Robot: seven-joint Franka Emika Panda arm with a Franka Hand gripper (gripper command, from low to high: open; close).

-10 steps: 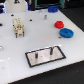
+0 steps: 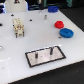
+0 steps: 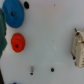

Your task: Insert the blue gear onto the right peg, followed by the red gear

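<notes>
In the exterior view the blue gear [image 2: 65, 33] lies flat on the white table at the right, with the smaller red gear [image 2: 59, 24] just behind it. The pale dark-rimmed base plate [image 2: 44, 61] sits near the front middle. Two thin pins stand on it, and the right peg [image 2: 50, 50] is bare. The wrist view looks down from high up on the blue gear [image 3: 13, 12] and the red gear [image 3: 18, 42], lying apart from each other. No gripper fingers show in either view, and the base plate is outside the wrist view.
A beige blocky fixture [image 2: 18, 27] stands at the exterior view's left and shows in the wrist view too [image 3: 77, 47]. A small silver post [image 2: 44, 17] stands behind the plate. A small pin [image 3: 31, 70] and a dark green shape [image 3: 2, 30] also show.
</notes>
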